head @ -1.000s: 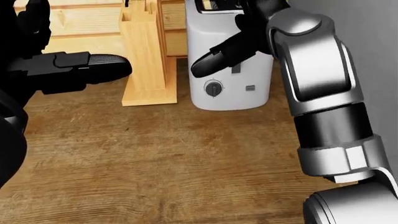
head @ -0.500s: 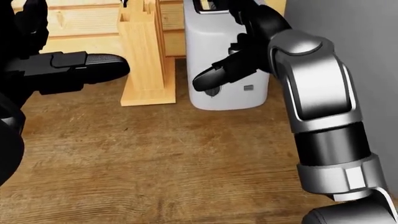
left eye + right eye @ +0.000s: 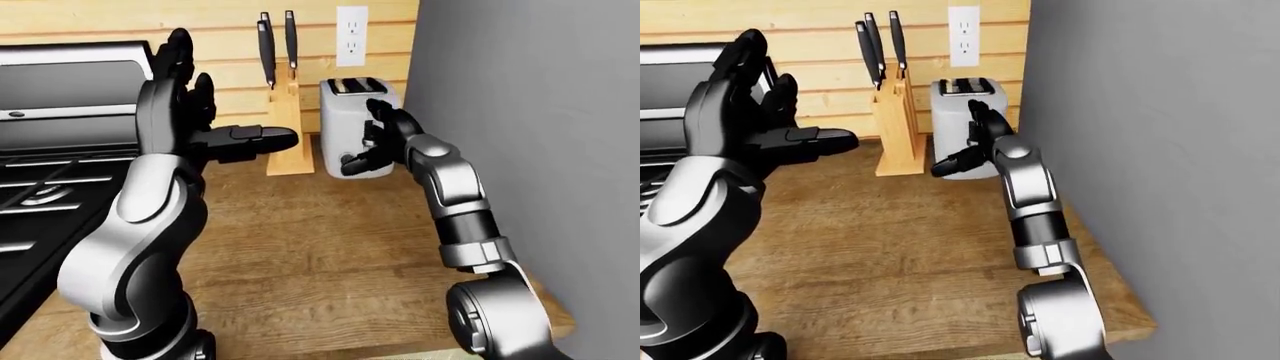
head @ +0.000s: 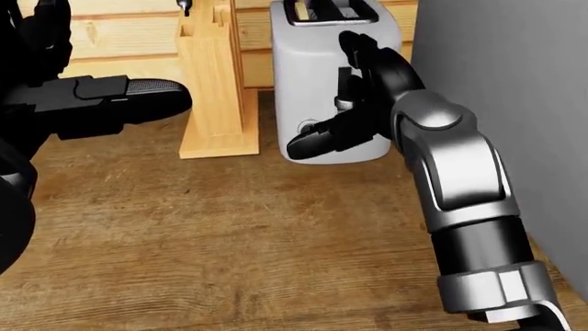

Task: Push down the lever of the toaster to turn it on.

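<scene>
Since before, our right hand [image 4: 345,103] slid down the white two-slot toaster [image 4: 317,83], fingers spread, gripping nothing; eye views alone show three black knives [image 3: 878,45]; left hand [image 3: 190,112] open.

On the bench [image 3: 300,247], the toaster [image 3: 352,124] stands just right of the knife block [image 3: 287,139], both against the wall below an outlet [image 3: 352,36]. A stove [image 3: 50,172] lies left. The right hand [image 4: 353,103] seems to touch the toaster's face.
</scene>
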